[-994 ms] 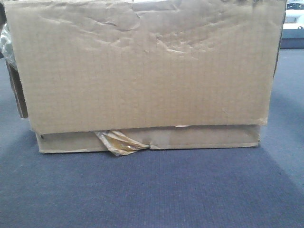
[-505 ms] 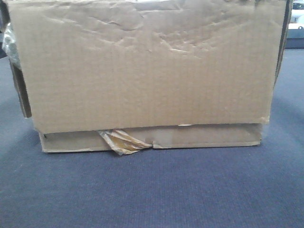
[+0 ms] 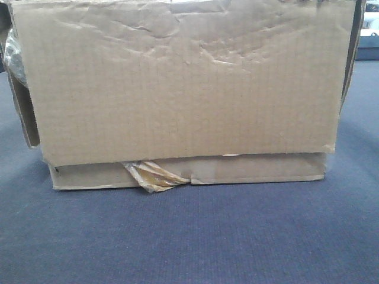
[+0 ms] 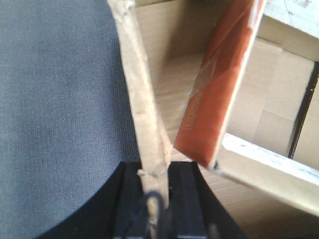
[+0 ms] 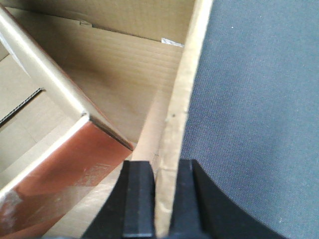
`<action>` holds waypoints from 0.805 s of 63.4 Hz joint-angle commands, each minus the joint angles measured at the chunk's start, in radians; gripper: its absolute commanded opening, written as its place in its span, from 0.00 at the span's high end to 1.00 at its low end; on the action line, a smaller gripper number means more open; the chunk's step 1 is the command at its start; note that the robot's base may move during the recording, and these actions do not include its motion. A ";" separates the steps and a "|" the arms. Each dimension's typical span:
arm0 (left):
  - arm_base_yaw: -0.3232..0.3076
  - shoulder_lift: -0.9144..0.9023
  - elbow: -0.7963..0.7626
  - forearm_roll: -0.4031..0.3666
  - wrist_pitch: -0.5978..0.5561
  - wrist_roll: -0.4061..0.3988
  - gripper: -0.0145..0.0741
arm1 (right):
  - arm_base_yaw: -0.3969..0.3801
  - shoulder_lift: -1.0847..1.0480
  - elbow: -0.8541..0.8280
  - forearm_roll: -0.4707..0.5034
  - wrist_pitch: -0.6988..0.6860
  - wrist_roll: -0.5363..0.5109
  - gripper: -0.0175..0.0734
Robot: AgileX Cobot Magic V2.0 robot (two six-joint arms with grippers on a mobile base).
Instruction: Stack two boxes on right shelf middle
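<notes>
cardboard looks thin and creased, so i'd guess the tall box (image 3: 183,83) flexes; left fingers (image 4: 183,199) and right fingers (image 5: 138,199) each clamp an opposite wall.

Red carton (image 4: 219,84) inside tall box (image 3: 177,89)

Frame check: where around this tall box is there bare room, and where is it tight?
Free: the blue carpet in front of the tall box, plus a strip to the right of the tall box. Tight: inside the tall box, where an orange carton leans close to the walls clamped by the left gripper and right gripper.
</notes>
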 commanded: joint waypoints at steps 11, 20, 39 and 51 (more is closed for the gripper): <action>0.005 -0.083 -0.055 0.017 0.004 0.000 0.96 | -0.008 -0.073 -0.010 -0.023 0.003 -0.010 0.98; 0.005 -0.112 -0.159 0.017 0.004 0.000 0.96 | -0.008 -0.160 -0.010 -0.023 -0.002 -0.010 0.98; -0.020 -0.171 -0.412 0.027 0.004 0.000 0.96 | -0.008 -0.385 -0.012 -0.023 -0.103 -0.001 0.98; -0.076 -0.202 -0.475 0.027 0.004 0.010 0.96 | -0.008 -0.470 -0.012 -0.023 -0.146 -0.001 0.98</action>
